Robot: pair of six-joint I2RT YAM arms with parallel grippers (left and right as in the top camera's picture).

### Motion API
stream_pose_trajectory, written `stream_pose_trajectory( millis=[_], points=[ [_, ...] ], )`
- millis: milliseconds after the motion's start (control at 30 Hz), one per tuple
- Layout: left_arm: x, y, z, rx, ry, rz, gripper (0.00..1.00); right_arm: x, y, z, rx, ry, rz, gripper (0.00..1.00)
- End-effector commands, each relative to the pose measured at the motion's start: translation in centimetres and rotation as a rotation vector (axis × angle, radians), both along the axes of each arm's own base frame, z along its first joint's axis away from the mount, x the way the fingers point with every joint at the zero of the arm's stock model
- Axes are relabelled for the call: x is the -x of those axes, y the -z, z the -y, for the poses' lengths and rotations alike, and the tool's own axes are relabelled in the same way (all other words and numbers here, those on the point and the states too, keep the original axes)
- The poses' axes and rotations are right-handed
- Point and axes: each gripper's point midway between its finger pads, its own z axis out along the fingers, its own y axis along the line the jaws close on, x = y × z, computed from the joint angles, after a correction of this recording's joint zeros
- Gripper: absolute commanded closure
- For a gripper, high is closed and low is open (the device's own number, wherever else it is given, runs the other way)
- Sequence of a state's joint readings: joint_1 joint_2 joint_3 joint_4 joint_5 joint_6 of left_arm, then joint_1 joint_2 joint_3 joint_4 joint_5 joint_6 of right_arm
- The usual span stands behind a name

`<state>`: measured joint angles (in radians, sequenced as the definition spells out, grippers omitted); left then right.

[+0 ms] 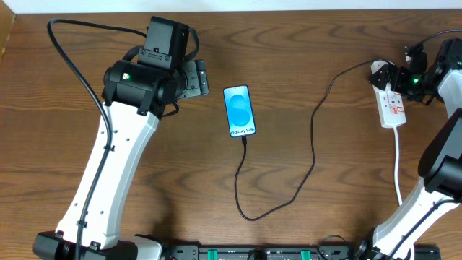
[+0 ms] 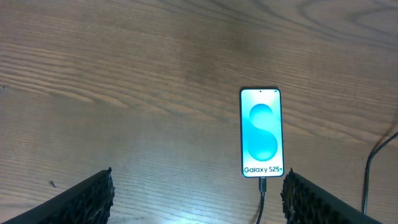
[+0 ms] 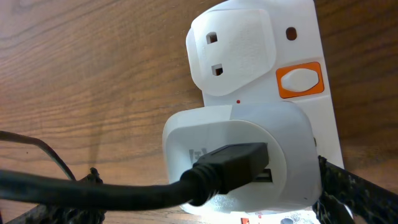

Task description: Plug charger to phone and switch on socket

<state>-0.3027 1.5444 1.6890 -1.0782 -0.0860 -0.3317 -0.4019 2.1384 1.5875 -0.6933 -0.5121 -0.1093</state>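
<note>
The socket (image 1: 392,107) lay at the right of the table (image 1: 325,217), long axis pointing away from the robot, directly under the right gripper (image 3: 208,199), jaws apart. The left gripper (image 2: 199,193), also apart, hovered near the phone (image 1: 240,110).

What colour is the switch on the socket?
The switch on the socket is orange with a white centre; clearest in the right wrist view.
</note>
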Motion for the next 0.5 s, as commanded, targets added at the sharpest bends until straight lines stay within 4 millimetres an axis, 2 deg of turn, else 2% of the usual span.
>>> stream_pose_trajectory(
  millis=[0,233,467],
  points=[
    [0.1,-0.3,-0.5,-0.024,0.0,0.009,0.15,2.0,2.0,-4.1,-0.157,-0.008,-0.113,0.01],
    [0.1,-0.3,-0.5,-0.024,0.0,0.009,0.15,2.4,2.4,-4.4,-0.186,0.038,-0.153,0.01],
    [0.1,-0.3,-0.5,-0.024,0.0,0.009,0.15,4.3,4.5,-5.2,-0.214,0.087,-0.231,0.01]
  ],
)
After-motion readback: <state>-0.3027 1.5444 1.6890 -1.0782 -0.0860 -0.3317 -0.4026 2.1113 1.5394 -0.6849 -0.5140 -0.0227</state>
